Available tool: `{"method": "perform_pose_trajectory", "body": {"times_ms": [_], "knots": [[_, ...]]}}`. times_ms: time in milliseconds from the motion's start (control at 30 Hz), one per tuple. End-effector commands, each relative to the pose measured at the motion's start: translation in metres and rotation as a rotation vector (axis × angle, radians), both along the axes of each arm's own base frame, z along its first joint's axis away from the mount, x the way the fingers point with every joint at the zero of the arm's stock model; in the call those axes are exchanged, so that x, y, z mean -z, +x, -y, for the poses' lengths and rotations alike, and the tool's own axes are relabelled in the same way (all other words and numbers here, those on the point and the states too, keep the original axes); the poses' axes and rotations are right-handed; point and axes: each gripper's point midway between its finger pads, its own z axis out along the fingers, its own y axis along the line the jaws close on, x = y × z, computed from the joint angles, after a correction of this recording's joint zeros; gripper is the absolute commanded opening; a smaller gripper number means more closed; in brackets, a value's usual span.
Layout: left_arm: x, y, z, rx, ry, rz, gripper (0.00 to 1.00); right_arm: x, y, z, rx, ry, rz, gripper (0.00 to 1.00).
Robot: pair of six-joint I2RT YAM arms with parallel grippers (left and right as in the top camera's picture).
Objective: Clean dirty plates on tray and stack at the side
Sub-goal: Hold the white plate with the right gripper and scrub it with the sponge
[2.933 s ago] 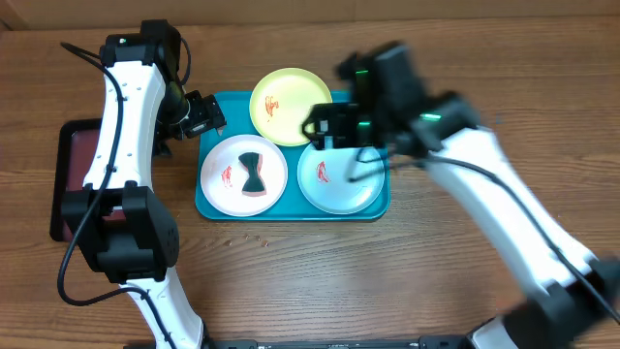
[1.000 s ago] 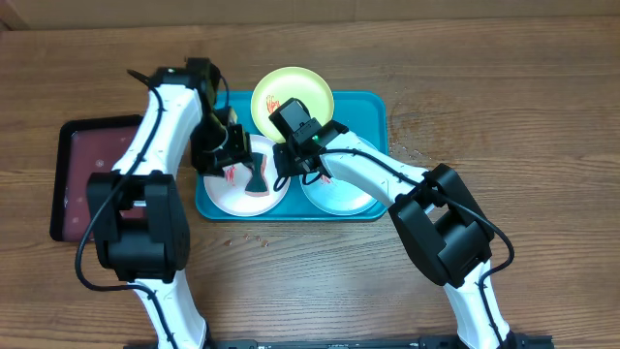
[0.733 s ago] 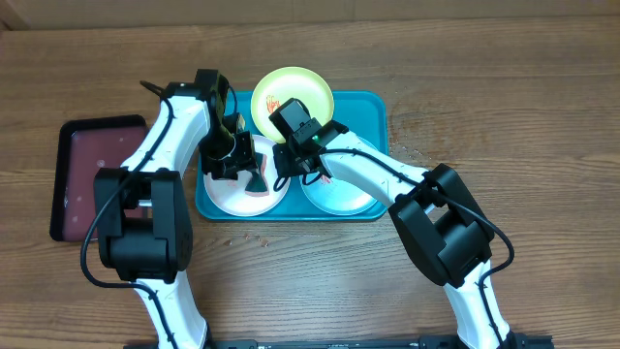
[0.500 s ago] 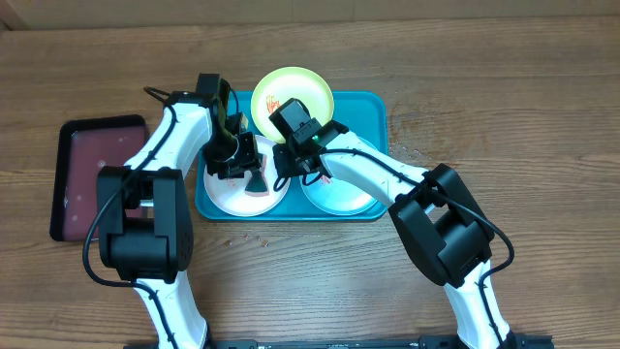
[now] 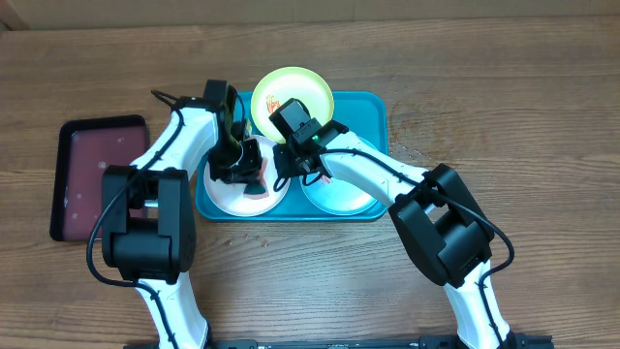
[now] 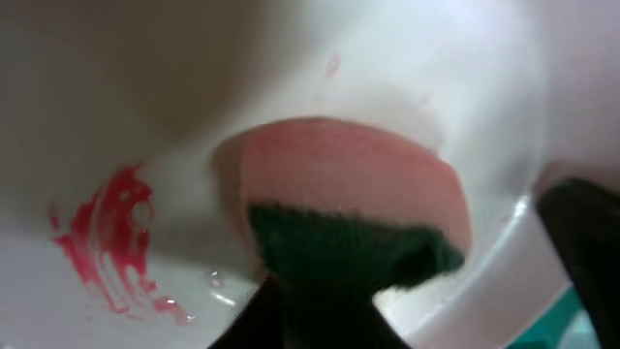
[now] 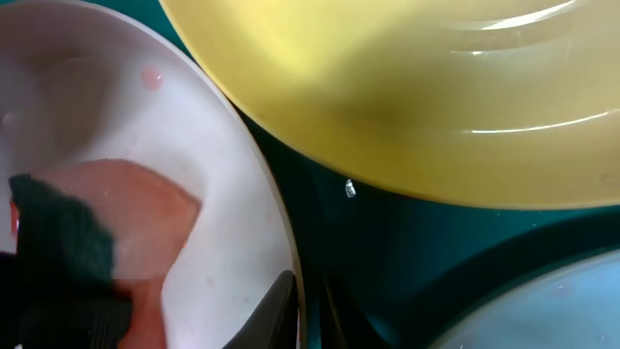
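Observation:
The teal tray (image 5: 378, 116) holds three plates. The white plate (image 5: 221, 189) lies at its front left and carries a red smear (image 6: 107, 242). On it stands a pink sponge (image 6: 349, 184) with a dark green pad. My left gripper (image 5: 250, 167) (image 6: 320, 315) is shut on that green pad. At the same plate's right rim, my right gripper (image 5: 288, 163) (image 7: 305, 310) is shut, one finger inside the rim and one outside. The yellow-green plate (image 5: 300, 97) (image 7: 436, 97) sits behind, with a red smear. The pale blue plate (image 5: 349, 192) (image 7: 552, 310) is partly under my right arm.
A dark maroon tray (image 5: 92, 174) with a black rim lies on the wooden table to the left of the teal tray. Small crumbs (image 5: 257, 236) dot the wood just in front of the teal tray, and a few more sit off its right end.
My left gripper slid right across the white plate to the sponge and closed on it. My right gripper came down and closed on the plate's rim.

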Motion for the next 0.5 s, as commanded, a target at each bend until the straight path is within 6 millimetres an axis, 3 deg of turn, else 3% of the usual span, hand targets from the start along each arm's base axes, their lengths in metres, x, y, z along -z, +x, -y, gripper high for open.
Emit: {"method": "perform_pose_trajectory", "body": {"times_ms": [0,200,367,467], "knots": [[0.013,-0.010,-0.036,-0.012,0.210,-0.023,0.04,-0.002,0.003,-0.004,0.002,0.009,0.006,0.11],[0.009,-0.011,-0.079,-0.036,0.449,-0.016,0.04,-0.002,0.003,-0.004,0.002,0.009,0.006,0.11],[-0.004,0.003,-0.091,-0.050,0.505,0.022,0.04,-0.001,0.003,-0.004,0.001,0.007,0.005,0.11],[-0.015,0.017,-0.086,-0.061,0.478,0.056,0.04,-0.001,0.003,-0.004,0.001,0.006,0.005,0.11]]}}
